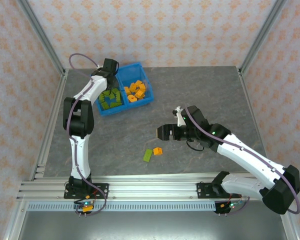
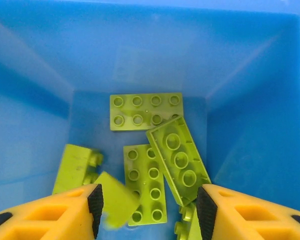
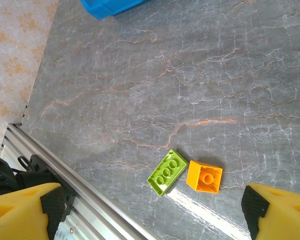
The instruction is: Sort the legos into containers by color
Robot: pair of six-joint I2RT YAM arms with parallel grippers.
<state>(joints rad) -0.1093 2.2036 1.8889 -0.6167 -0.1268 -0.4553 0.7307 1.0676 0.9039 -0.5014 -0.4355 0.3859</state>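
A green brick (oblong, long axis slanting) and a square orange brick lie just beside each other on the counter; both sit just nearward of the right hand, spread and empty, the nearer arm; the left hand hangs released over sorted green bricks in the bin.

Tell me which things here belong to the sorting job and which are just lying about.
Job: loose green brick, loose orange brick, blue bin, green bricks and orange bricks inside it.
Just there: metal rail, patterned walls.
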